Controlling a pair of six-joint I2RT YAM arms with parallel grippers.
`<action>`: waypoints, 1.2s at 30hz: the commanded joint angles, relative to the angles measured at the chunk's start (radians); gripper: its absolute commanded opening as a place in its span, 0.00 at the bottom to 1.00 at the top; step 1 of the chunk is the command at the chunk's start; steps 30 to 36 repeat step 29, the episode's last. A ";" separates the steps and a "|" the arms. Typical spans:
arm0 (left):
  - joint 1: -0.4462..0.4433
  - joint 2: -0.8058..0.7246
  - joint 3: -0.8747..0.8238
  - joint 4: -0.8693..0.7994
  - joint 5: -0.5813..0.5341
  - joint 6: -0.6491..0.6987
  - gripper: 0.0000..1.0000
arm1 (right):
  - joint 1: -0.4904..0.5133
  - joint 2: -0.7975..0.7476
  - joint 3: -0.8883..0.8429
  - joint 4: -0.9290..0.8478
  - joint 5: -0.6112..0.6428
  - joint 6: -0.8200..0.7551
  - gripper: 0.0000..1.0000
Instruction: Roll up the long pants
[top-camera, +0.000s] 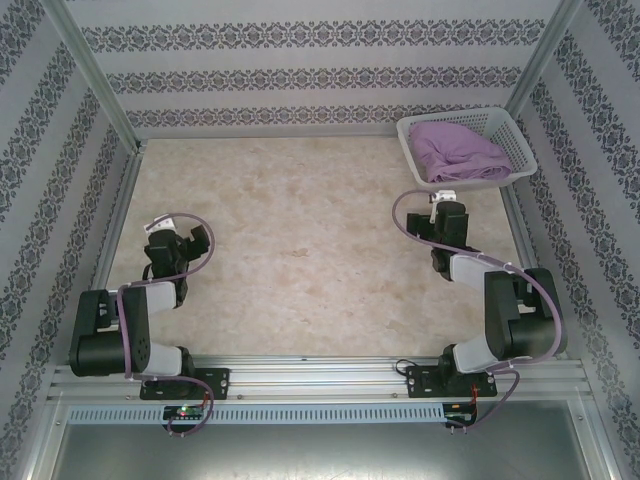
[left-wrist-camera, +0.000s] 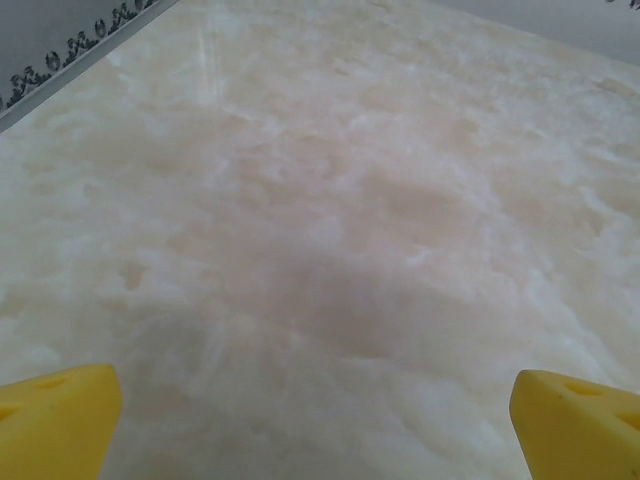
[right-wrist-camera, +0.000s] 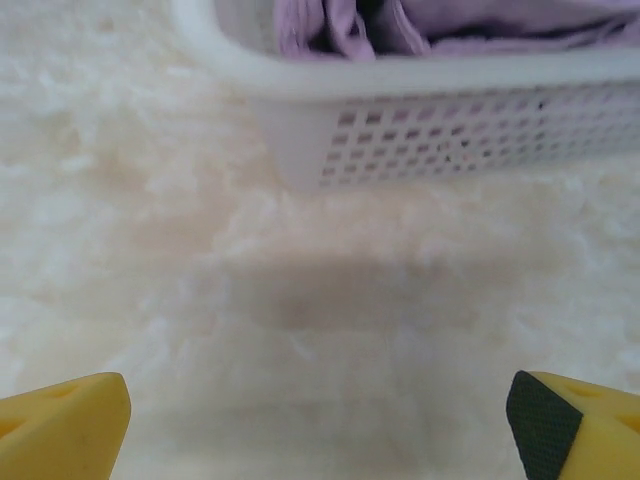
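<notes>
The long pants (top-camera: 458, 152) are a crumpled lilac heap inside a white basket (top-camera: 517, 150) at the table's back right corner. From the right wrist, the lilac cloth (right-wrist-camera: 330, 25) shows over the basket's near rim (right-wrist-camera: 400, 72). My right gripper (top-camera: 446, 200) hovers just in front of the basket, open, yellow fingertips (right-wrist-camera: 65, 425) wide apart with bare table between them. At the left side of the table, my left gripper (top-camera: 175, 232) is open too, its yellow fingertips (left-wrist-camera: 55, 420) spread over bare marble, far from the pants.
The beige marbled tabletop (top-camera: 300, 240) stretches between the arms. Patterned walls and metal frame posts (top-camera: 95, 75) enclose it on three sides. A metal rail (top-camera: 320, 372) carrying both arm bases runs along the near edge.
</notes>
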 joint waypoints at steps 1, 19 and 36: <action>-0.007 0.006 -0.013 0.145 0.042 0.039 1.00 | 0.013 -0.009 -0.080 0.210 -0.006 -0.015 0.98; -0.117 0.160 0.062 0.166 0.178 0.233 1.00 | -0.014 0.029 -0.191 0.449 -0.035 0.015 0.98; -0.118 0.158 0.069 0.155 0.173 0.234 1.00 | -0.016 0.028 -0.190 0.445 -0.040 0.015 0.98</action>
